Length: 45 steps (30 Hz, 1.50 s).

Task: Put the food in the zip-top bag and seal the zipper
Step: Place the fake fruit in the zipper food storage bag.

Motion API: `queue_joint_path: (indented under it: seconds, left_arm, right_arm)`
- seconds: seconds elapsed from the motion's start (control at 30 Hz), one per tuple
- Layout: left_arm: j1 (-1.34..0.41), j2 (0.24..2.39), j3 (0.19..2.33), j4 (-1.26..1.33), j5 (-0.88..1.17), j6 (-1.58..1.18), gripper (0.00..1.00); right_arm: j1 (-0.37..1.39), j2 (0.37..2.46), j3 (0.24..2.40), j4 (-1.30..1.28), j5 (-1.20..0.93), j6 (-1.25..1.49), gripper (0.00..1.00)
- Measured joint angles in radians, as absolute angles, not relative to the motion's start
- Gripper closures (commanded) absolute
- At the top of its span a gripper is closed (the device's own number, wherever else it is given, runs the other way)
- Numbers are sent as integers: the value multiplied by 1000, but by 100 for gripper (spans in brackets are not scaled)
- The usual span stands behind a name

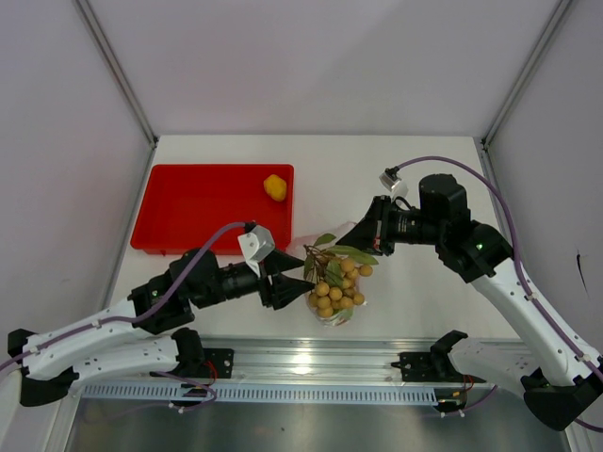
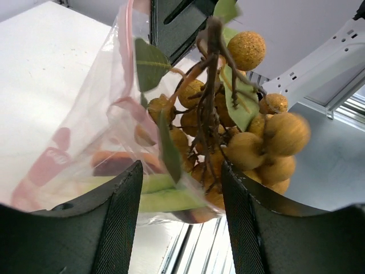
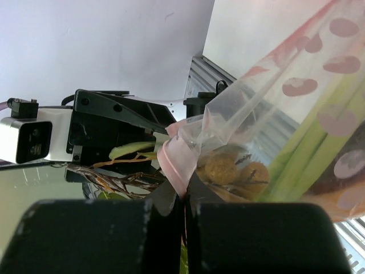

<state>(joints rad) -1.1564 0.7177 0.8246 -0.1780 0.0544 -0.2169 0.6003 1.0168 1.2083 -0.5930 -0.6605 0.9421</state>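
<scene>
Overhead rear view, wrist close-ups, bag (image 2: 80, 137) shared

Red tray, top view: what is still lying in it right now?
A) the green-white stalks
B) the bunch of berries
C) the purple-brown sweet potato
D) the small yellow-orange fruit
D: in the top view the small yellow-orange fruit is the only thing lying in the red tray; the bunch of berries is over at the zip-top bag.
</scene>
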Motion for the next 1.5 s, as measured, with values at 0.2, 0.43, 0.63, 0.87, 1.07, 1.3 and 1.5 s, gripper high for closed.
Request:
queue_joint_path:
  seconds: [0.2, 0.43, 0.63, 0.87, 1.07, 1.3, 1.5]
  left_arm:
    - [-1156, 634, 785, -181, 62, -188, 31]
    - [-1156, 611, 780, -147, 104, -128, 26]
    - [-1084, 641, 807, -140, 160, -141, 24]
    - [-1029, 678, 874, -86, 165, -274, 17]
    - [-1029, 723, 915, -19, 217, -306, 12]
    - [-1029, 773, 916, 61, 292, -306, 12]
    - [-1029, 832, 931, 66, 318, -306, 18]
  right_arm:
    - [600, 1012, 1208, -593, -674, 942, 100]
    - [600, 1008, 1208, -593, -691, 938, 100]
    - [600, 994, 1201, -594, -695, 923, 100]
    - [600, 982, 1191, -596, -699, 912, 100]
    - [600, 982, 1191, -596, -702, 907, 100]
    - [600, 982, 1191, -596, -702, 906, 100]
    - [600, 982, 1191, -596, -702, 905, 100]
